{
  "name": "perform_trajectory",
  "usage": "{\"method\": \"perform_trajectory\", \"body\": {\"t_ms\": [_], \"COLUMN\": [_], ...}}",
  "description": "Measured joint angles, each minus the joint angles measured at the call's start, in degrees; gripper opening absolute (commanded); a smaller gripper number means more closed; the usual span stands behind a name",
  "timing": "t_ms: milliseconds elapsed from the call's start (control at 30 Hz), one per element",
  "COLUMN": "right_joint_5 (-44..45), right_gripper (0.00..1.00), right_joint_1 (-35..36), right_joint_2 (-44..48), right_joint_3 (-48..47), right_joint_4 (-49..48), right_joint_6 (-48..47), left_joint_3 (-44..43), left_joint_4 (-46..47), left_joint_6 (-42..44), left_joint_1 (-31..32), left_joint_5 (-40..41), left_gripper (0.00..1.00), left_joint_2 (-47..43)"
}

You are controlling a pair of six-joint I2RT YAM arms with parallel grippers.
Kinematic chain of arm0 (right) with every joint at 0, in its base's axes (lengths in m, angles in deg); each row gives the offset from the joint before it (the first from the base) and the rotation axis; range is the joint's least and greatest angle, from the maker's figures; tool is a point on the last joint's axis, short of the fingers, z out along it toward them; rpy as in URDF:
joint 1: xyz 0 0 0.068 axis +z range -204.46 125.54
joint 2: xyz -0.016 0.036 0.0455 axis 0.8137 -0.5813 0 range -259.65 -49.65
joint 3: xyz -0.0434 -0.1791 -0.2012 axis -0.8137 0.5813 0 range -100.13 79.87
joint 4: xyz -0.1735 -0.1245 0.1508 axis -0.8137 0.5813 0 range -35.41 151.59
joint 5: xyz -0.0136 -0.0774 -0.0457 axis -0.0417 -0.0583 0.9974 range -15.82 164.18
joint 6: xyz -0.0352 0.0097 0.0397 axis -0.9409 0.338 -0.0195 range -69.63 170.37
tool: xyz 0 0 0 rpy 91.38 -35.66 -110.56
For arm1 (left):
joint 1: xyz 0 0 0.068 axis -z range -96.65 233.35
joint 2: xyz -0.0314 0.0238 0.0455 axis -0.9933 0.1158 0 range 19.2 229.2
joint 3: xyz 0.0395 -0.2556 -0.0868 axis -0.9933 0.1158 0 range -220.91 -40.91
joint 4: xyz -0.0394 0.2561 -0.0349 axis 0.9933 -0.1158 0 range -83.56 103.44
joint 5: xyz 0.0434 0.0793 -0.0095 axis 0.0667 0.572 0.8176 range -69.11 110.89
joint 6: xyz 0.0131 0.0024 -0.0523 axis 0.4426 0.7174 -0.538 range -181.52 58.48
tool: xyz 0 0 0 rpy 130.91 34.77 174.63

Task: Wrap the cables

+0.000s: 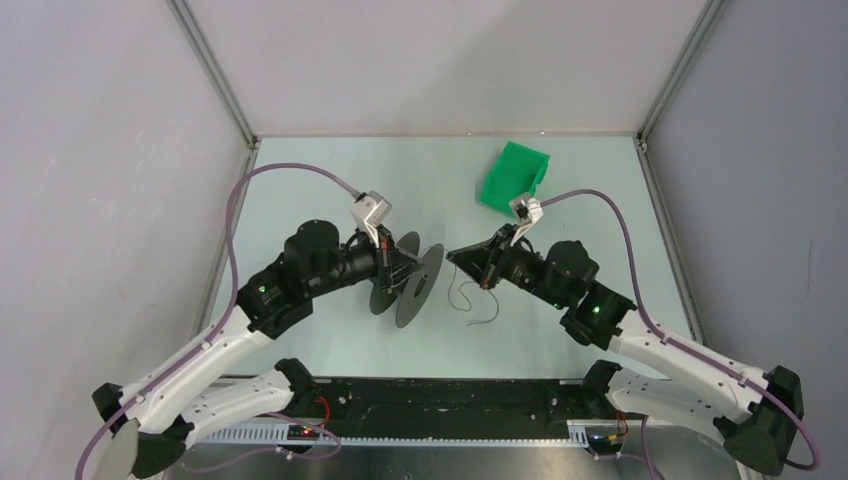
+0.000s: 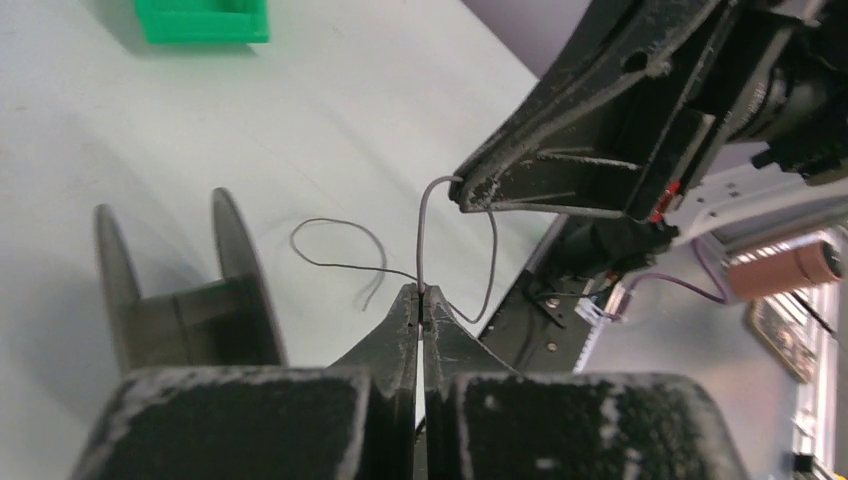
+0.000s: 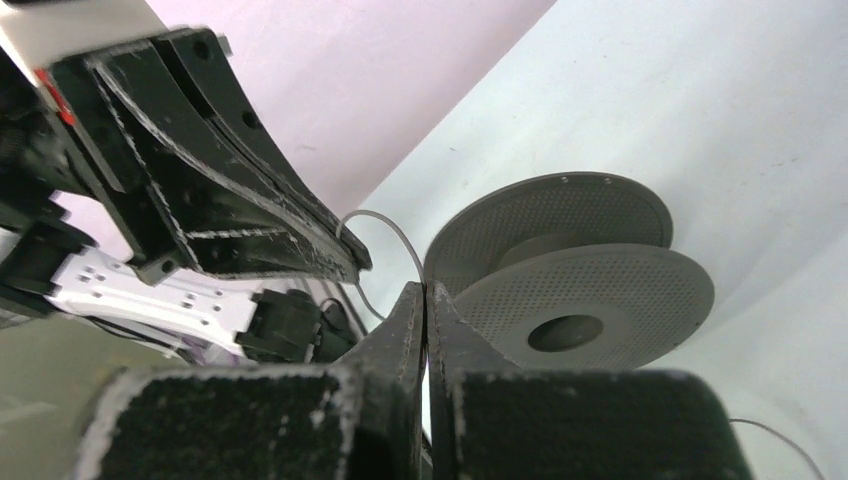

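Note:
The cable [image 1: 472,300] is a thin grey wire held up above the table between the two grippers. In the left wrist view, the cable [image 2: 420,230] rises from my shut left gripper [image 2: 421,292] to the tip of my right gripper [image 2: 462,190]. In the right wrist view, my right gripper [image 3: 425,290] is shut on the cable [image 3: 395,235], which arcs to the left gripper's tip [image 3: 355,265]. From above, the left gripper [image 1: 428,262] and right gripper [image 1: 452,256] nearly meet tip to tip.
A black reel [image 1: 415,285] with a centre hole stands on edge under the left gripper; it also shows in the left wrist view [image 2: 180,310] and the right wrist view [image 3: 570,290]. A green bin [image 1: 515,175] sits at the back right. Purple arm cables loop at both sides.

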Motion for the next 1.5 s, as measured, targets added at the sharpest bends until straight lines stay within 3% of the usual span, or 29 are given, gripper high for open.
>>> {"method": "perform_trajectory", "body": {"t_ms": [267,533,700,967,1500], "right_joint_5": [-2.54,-6.64,-8.35,-5.95,-0.17], "right_gripper": [0.00,0.00,0.00,0.00,0.00], "right_joint_1": [-0.33,-0.26,0.09,3.02,3.43], "right_joint_2": [-7.67,-14.49,-16.65,-20.09,-22.97], "right_joint_3": [0.00,-0.74,-1.25,-1.29,-1.29], "right_joint_4": [-2.62,-6.12,-7.72,-8.46,-10.62], "right_joint_6": [-10.38,-17.75,-19.30,-19.82,-15.93], "left_joint_3": [0.02,0.98,1.99,2.73,1.84], "left_joint_4": [-8.28,-13.44,-14.47,-17.38,-18.73], "left_joint_6": [2.47,4.13,4.96,4.94,8.46], "left_joint_1": [0.02,0.15,0.24,0.11,-0.04], "left_joint_5": [14.49,20.94,23.45,28.17,33.20], "left_gripper": [0.00,0.00,0.07,0.36,0.75], "left_joint_2": [-0.28,-0.02,0.35,2.49,2.25]}}
